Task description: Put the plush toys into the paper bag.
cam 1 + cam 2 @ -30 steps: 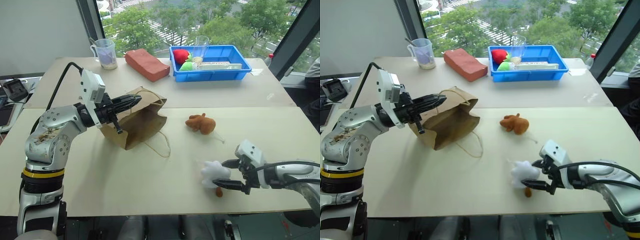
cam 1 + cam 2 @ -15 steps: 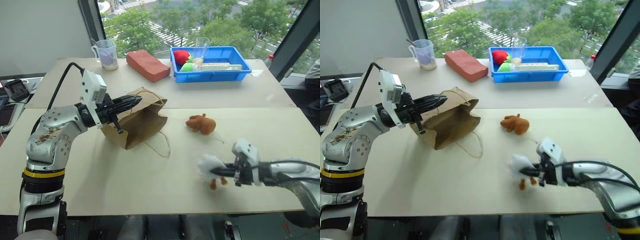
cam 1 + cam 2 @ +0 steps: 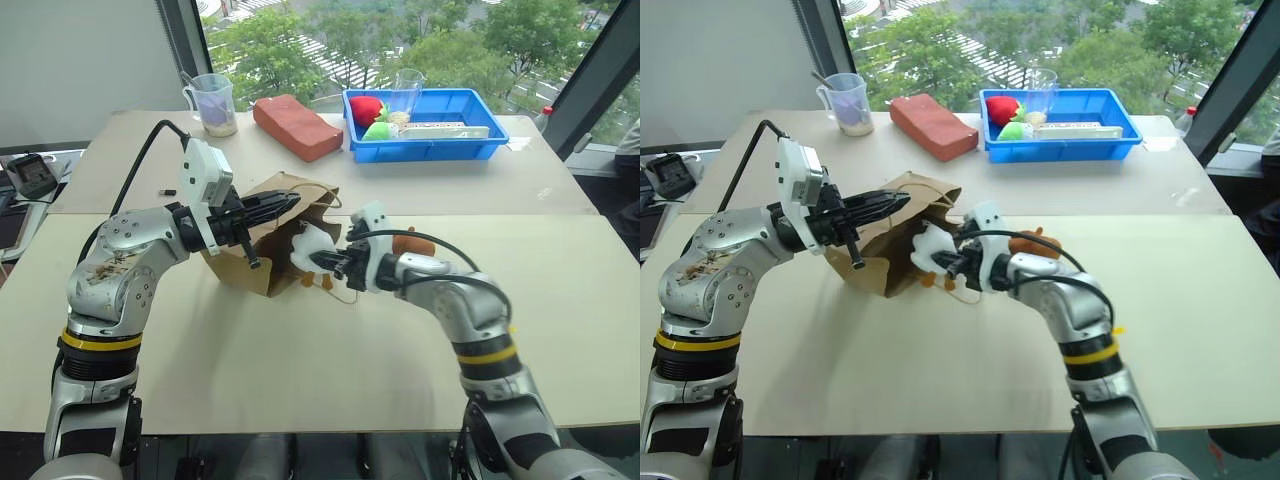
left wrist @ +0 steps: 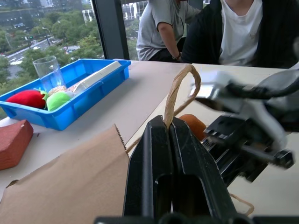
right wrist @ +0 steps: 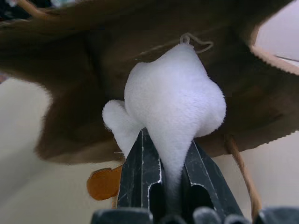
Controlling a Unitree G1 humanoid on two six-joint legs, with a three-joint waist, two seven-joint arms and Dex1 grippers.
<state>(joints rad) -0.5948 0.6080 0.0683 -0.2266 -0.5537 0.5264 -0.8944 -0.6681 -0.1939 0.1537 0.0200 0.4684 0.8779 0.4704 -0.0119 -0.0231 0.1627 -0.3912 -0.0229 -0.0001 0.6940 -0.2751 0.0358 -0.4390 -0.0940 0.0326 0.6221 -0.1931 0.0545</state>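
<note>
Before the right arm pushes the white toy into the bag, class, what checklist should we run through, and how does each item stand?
1. Right gripper shut on the white plush toy: ok.
2. Left gripper shut on the handle, holding the paper bag open: ok.
3. Toy lined up with the bag's mouth: ok; it hangs right at the opening.
4. Toy already inside: not ok; its body is at the rim.
5. Room inside the bag: cannot tell; the interior is dark.
6. Reddish-brown plush toy waiting on the table: ok, partly hidden behind the right arm.
</note>
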